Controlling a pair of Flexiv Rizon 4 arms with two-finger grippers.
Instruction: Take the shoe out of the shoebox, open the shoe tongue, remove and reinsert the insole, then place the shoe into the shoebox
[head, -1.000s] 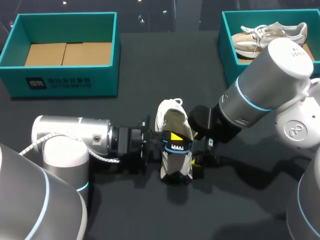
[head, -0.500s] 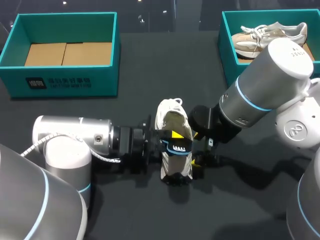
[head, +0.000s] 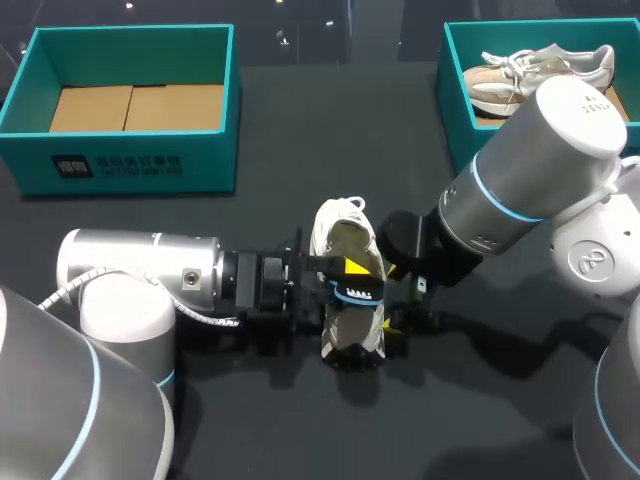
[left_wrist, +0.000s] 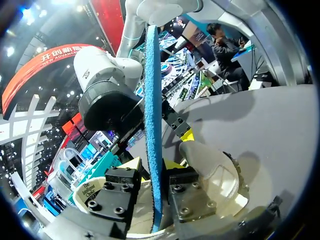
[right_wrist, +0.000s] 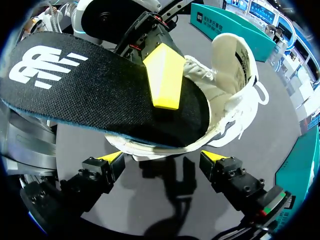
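Left gripper (left_wrist: 153, 167) is clamping the insole (right_wrist: 100, 95) tight, sitting at 9 o'clock of the shoe (head: 345, 240); shoe is lying on the table (head: 300, 130), long axis 12–6, insole hanging over it, opening showing toward 12.

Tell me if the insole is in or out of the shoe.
Partly out. The left hand pinches the insole, lifted above the shoe; one end dips into its opening.
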